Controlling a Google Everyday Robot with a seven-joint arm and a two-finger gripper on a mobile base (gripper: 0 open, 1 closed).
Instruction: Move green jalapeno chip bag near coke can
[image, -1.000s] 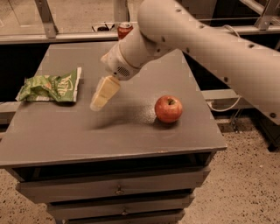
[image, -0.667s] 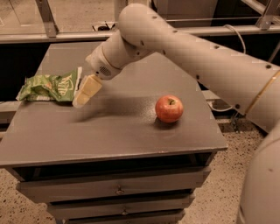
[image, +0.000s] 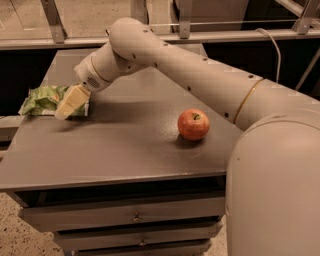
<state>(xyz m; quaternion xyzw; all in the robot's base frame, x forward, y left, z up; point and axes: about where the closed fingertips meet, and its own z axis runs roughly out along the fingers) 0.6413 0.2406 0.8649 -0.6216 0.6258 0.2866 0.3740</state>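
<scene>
The green jalapeno chip bag (image: 42, 99) lies crumpled at the left edge of the grey table (image: 125, 150). My gripper (image: 67, 106) reaches in from the right. Its cream tip is over the bag's right end, low above the table. I cannot tell whether it touches the bag. The coke can is out of sight, hidden behind my arm at the back of the table.
A red apple (image: 193, 124) sits on the right half of the table. My arm (image: 200, 75) crosses the back of the table from the right. Drawers (image: 135, 217) run below the table's front edge. A metal rail (image: 225, 36) runs behind the table.
My gripper has swung left across the table, from the middle to the chip bag. My arm now covers the spot at the back where the coke can showed. The bag and apple have not moved.
</scene>
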